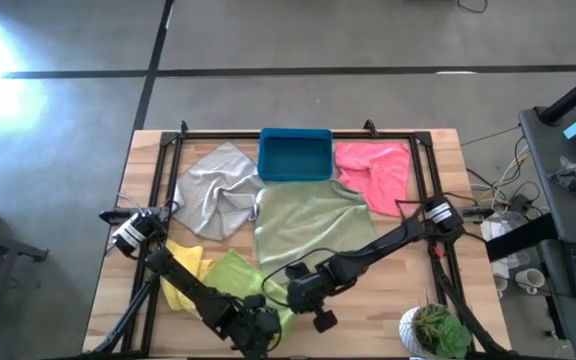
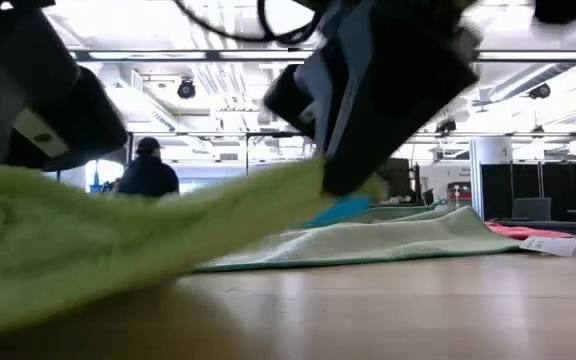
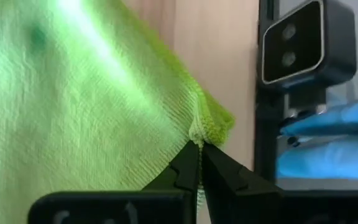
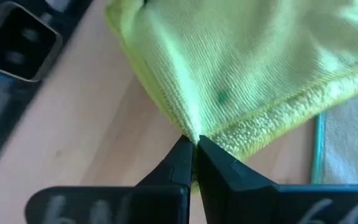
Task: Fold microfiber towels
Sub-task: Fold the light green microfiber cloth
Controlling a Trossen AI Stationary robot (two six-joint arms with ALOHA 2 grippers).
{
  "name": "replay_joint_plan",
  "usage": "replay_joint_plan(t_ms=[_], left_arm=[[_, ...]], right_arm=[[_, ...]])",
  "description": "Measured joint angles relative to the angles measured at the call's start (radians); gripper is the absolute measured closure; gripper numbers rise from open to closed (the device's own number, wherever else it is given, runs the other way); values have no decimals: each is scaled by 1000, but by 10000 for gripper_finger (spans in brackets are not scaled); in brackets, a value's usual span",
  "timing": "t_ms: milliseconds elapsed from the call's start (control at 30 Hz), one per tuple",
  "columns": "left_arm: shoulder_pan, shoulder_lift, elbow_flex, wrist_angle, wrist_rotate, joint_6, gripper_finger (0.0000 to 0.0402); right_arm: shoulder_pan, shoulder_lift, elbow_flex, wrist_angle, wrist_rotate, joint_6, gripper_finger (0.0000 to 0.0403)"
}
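The bright lime green towel (image 1: 233, 272) lies at the near left-centre, partly over the yellow towel (image 1: 181, 272), with its near-right part raised off the table (image 2: 118, 240). My left gripper (image 1: 266, 320) and my right gripper (image 1: 293, 280) are both shut on it, close together. The pale sage green towel (image 1: 308, 225) lies spread in the middle. The light grey towel (image 1: 213, 190) lies crumpled at the far left and the pink towel (image 1: 373, 170) at the far right. My left gripper pinches a corner of the lime towel (image 3: 199, 127) between its two fingertips (image 3: 188, 165). The cloth bunches into a small fold at the tips and spreads away from them. One layer or several, I cannot tell. My right gripper pinches the lime towel at its hemmed edge (image 4: 194, 134) between its two fingertips (image 4: 182, 158), near a corner. The cloth is gathered into a ridge at the tips. In the low view the held end (image 2: 353, 185) is lifted clear and the towel slopes down to the table.
The blue plastic bin (image 1: 295, 155) stands at the far middle, between the grey and pink towels. A potted plant (image 1: 433, 330) stands at the near right corner. Bare wood (image 1: 388, 290) shows at the near right. A person (image 2: 148, 170) stands far off in the room.
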Motion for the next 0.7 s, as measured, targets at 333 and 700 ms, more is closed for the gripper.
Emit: replay_joint_plan(t_ms=[333, 700], left_arm=[[0, -13, 122, 5, 1, -86, 401], [-19, -15, 231, -11, 23, -149, 402]], right_arm=[[63, -83, 3, -103, 3, 167, 394], [164, -83, 102, -236, 6, 342, 394]])
